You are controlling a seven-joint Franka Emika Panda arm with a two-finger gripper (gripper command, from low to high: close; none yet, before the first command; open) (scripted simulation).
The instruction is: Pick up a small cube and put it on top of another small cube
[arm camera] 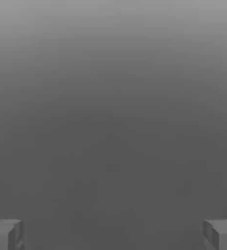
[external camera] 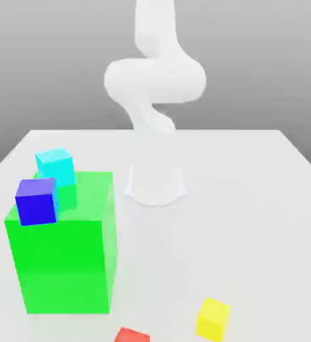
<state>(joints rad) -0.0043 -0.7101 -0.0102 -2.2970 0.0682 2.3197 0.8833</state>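
Two small cubes rest on top of a large green block (external camera: 63,257) at the exterior view's left: a blue cube (external camera: 36,201) at its near left corner and a cyan cube (external camera: 55,167) just behind it. A yellow cube (external camera: 213,318) lies on the white table near the front edge, and a red cube (external camera: 131,335) is cut off by the frame beside it. The arm's white base (external camera: 155,184) stands at the table's middle, and its links rise out of the frame. My gripper (arm camera: 113,234) is open with its fingertips (arm camera: 5,234) far apart and nothing between them, facing plain grey background.
The white table (external camera: 251,200) spreads wide to the exterior view's right of the arm's base. The green block stands tall as an obstacle on the left side.
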